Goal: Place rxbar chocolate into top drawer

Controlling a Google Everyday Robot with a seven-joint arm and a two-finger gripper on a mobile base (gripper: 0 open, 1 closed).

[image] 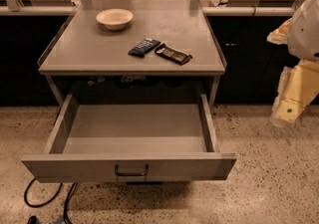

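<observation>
The rxbar chocolate (173, 54), a slim black-brown bar with tan markings, lies flat on the grey table top (89, 44), right of centre near the front edge. The top drawer (134, 128) under the table top is pulled wide open and its inside looks bare. Its front panel carries a small dark curved handle (131, 170). My gripper (289, 103), cream-coloured below a white arm segment, hangs at the right edge of the view. It is off to the right of the table and drawer, touching neither.
A dark blue wrapped bar (144, 47) lies just left of the rxbar. A cream bowl (114, 18) sits at the back left of the table top. Black cables (45, 200) lie on the speckled floor at lower left. Dark cabinets stand on either side of the table.
</observation>
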